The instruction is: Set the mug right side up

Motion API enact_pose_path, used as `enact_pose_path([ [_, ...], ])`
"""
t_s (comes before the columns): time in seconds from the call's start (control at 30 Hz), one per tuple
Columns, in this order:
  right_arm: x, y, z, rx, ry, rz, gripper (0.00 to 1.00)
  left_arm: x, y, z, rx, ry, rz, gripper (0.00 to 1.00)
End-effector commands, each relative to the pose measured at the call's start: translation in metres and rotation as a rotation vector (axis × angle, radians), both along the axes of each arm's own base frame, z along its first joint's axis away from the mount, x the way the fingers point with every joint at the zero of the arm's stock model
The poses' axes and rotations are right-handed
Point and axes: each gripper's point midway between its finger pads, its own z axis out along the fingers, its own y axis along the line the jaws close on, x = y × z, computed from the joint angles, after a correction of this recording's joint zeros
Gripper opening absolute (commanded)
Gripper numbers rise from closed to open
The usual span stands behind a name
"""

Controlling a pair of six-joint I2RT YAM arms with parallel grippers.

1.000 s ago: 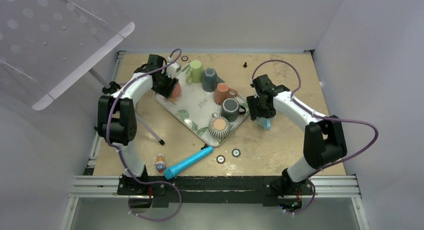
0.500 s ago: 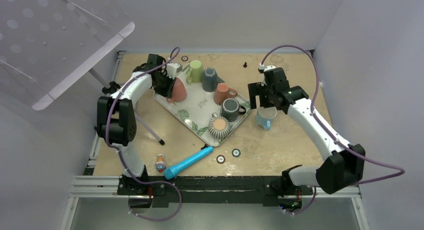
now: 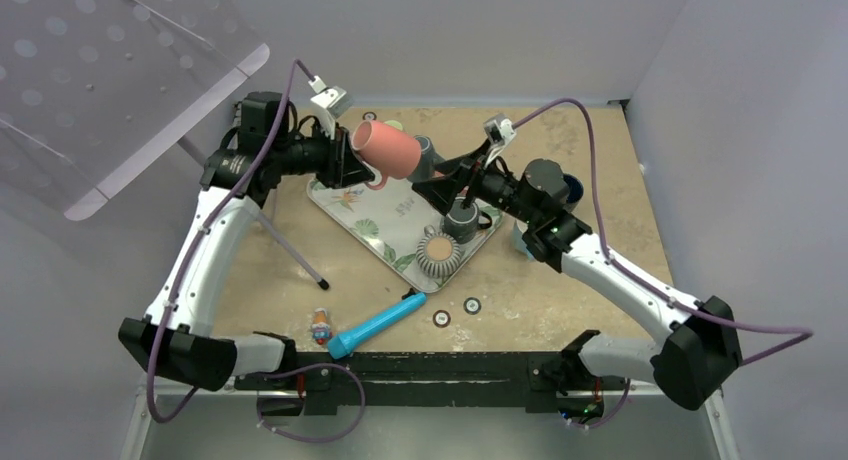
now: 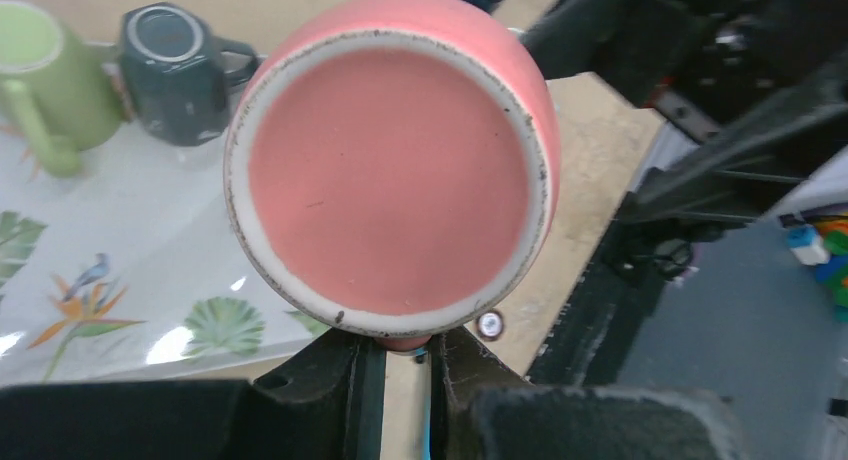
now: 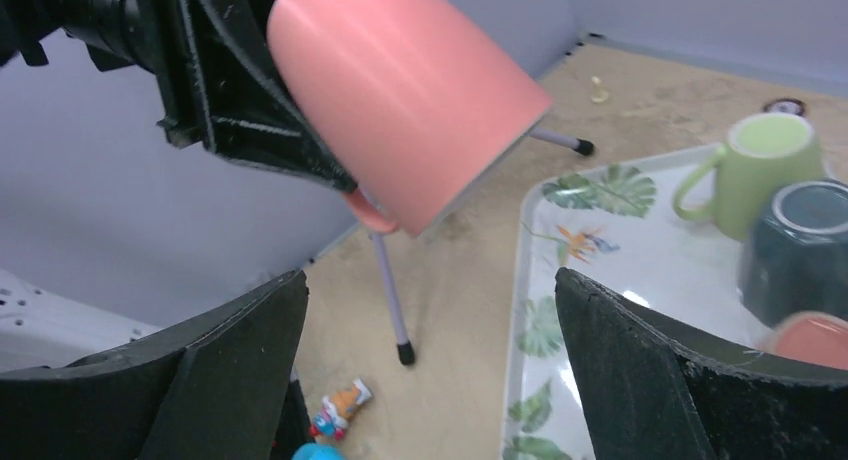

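Observation:
My left gripper [image 3: 360, 172] is shut on the handle of a pink mug [image 3: 385, 148] and holds it in the air above the tray, tipped on its side. In the left wrist view the mug's base [image 4: 390, 180] faces the camera, with the handle pinched in my gripper [image 4: 408, 355]. My right gripper [image 3: 428, 183] is open and empty, just right of the mug and pointing at it. In the right wrist view the mug [image 5: 400, 90] hangs above my spread right gripper [image 5: 430, 310], without contact.
A leaf-printed tray [image 3: 395, 220] holds a green mug [image 5: 760, 165], an upside-down dark mug [image 5: 800, 255], a grey mug [image 3: 460, 220] and a ribbed mug [image 3: 437, 252]. A blue cylinder [image 3: 378, 323], a toy figure [image 3: 321, 325] and a tripod leg [image 5: 385, 280] are on the table.
My left gripper lifted the pink mug off the tray and tipped it sideways. My right arm left the light blue mug and swung left towards the pink mug.

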Motion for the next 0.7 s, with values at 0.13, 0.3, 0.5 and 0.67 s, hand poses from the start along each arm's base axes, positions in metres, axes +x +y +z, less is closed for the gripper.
enact_pose_path([
  [0.13,-0.047,0.032,0.093,0.316,-0.211,0.281,0.93,-0.067,-0.036,0.057,-0.191,-0.034,-0.221,0.0],
  [0.3,-0.065,0.036,0.117,0.396,-0.261,0.385,0.39,-0.098,-0.06,0.055,-0.23,0.008,-0.368,0.0],
  [0.5,-0.024,-0.004,0.128,0.227,-0.272,0.002,0.0,-0.073,-0.039,0.041,-0.066,-0.093,-0.217,0.93],
  [0.67,0.053,-0.094,0.1,-0.214,-0.158,-0.501,0.0,-0.027,0.004,0.014,0.205,-0.22,0.01,1.0],
])
